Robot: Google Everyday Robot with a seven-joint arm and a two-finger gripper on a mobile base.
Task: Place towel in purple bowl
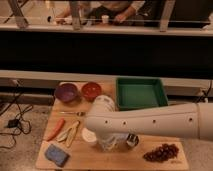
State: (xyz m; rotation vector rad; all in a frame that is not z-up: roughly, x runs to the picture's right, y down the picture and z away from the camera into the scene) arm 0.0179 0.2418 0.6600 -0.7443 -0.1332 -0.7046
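Where the wooden tabletop [47, 161] begins on the left, a thick, bright blue rectangular pad [56, 155] lies near the front corner. Beyond it are a slim orange-red carrot-like piece [54, 129] and some pale yellow curved strips [70, 134]. At the back stands the round, dull purple bowl [66, 93], dark inside, with the glossy red-orange bowl [91, 91] just beside it. A white cup [89, 136] peeks out under the smooth white arm [150, 122], which crosses the tabletop from the right edge and covers much of the middle. Below the arm hangs the end effector [118, 139], closed. It blends into a limp pale grey mass that seems to be the towel [111, 145], front centre and well apart from the purple bowl; whether the cloth is pinched cannot be told. A small dark round shape [131, 140] beside it is unclear. Farther right sit a rectangular green tray [140, 94] and a bumpy dark red cluster [161, 152].
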